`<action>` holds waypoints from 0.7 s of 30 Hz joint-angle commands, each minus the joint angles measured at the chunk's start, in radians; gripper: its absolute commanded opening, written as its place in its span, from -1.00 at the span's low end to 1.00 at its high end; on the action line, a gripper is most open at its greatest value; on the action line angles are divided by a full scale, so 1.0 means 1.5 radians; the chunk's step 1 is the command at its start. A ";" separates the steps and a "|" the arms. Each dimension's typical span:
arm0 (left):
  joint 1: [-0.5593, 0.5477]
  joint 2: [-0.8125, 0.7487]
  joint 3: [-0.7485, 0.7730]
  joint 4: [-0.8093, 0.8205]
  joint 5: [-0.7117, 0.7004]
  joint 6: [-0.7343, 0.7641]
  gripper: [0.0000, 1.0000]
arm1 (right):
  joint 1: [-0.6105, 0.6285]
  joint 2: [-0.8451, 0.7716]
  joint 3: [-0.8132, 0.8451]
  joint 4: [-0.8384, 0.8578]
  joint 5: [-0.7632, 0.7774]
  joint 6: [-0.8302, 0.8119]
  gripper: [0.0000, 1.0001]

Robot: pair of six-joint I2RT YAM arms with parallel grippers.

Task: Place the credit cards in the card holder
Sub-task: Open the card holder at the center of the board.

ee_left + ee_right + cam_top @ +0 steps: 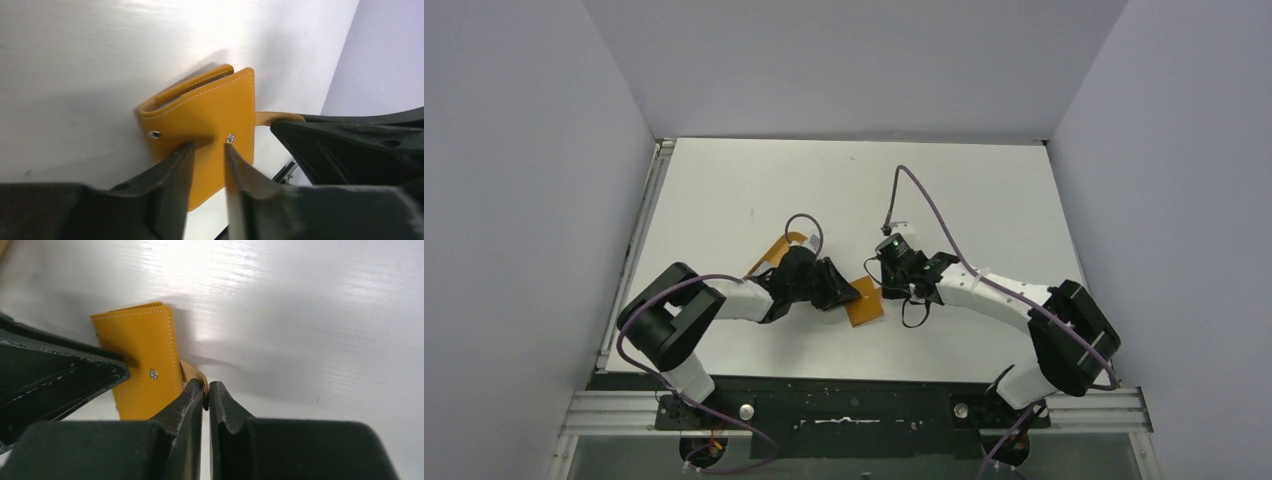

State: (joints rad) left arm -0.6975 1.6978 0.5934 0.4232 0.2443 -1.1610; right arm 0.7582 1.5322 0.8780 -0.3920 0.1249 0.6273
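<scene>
The tan-orange card holder [864, 304] lies folded on the white table between my two grippers. In the left wrist view the card holder [205, 112] shows its stitched edge and two snap studs. My left gripper [207, 146] stands over its near face, jaws a little apart, fingertips [185, 150] against the leather. My right gripper [206, 388] is shut on the card holder's strap tab [192, 372] at the holder's right edge. The same strap [277, 117] runs into the right gripper's black fingers [345, 145]. A pale card is partly in view in the orange tray.
Part of an orange tray [782, 244] shows behind the left arm's wrist. A grey rail [639, 240] runs along the table's left edge. Grey walls close in both sides and the back. Purple cables loop above both wrists.
</scene>
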 commanded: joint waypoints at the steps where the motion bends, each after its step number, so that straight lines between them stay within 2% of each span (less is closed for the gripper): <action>1: -0.006 -0.051 0.006 -0.115 -0.009 0.055 -0.20 | -0.006 -0.094 0.004 -0.017 0.023 -0.039 -1.00; 5: -0.021 -0.115 0.019 -0.157 -0.017 0.081 0.29 | -0.003 -0.176 -0.041 -0.049 -0.015 -0.052 -1.00; 10: -0.042 -0.191 0.020 -0.170 -0.050 0.093 0.69 | 0.002 -0.261 -0.084 -0.061 -0.038 -0.037 -1.00; 13: -0.047 -0.217 0.011 -0.135 -0.052 0.084 0.78 | 0.004 -0.290 -0.098 -0.055 -0.046 -0.032 -1.00; 21: -0.099 -0.182 0.070 -0.134 -0.038 0.126 0.74 | 0.006 -0.309 -0.113 -0.018 -0.066 -0.027 -1.00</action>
State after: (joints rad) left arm -0.8131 1.3998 0.6170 0.1886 0.1810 -1.0241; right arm 0.7609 1.1049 0.7158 -0.4801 0.0471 0.5846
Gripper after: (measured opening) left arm 0.887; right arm 0.065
